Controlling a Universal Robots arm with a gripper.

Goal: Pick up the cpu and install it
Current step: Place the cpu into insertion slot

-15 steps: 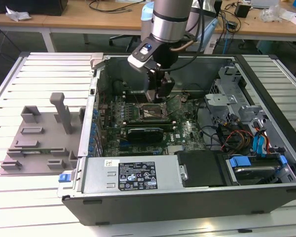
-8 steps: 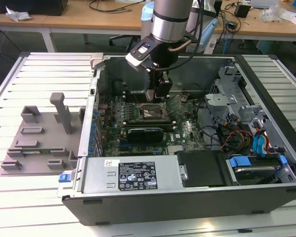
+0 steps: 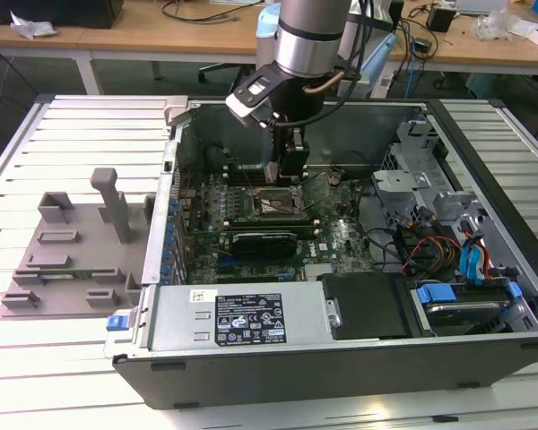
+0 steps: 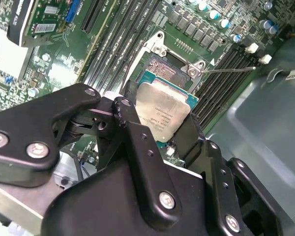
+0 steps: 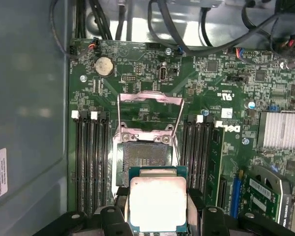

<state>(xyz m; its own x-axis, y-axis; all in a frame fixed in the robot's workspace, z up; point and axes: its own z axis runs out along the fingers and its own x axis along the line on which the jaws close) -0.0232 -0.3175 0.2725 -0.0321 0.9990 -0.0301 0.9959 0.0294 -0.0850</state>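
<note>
Your open computer case [image 3: 341, 367] surrounds the jaws on every side, with the arm reaching down into it from above. The green motherboard [image 3: 341, 237] lies flat directly beneath the jaws, and you can see it spread out under them in both wrist views. The grey tray [image 3: 72, 260] sits well away from the jaws, outside the case, on the exterior view's left. Your gripper [image 3: 282, 175] hangs low over the board. In the second wrist view its black fingers [image 4: 137, 142] are spread wide, clamped on two opposite edges of the cpu [image 4: 164, 110]. Banks of black memory slots [image 5: 91, 157] run along the board to either side of the jaws. The socket [image 5: 142, 155] lies below and just beyond the jaws, its contacts bare, with its metal load plate [image 5: 150, 98] swung up farther off. The cpu sits between the jaws, metal top facing up, overlapping the socket's nearer edge. Whether it touches the socket you cannot tell
</note>
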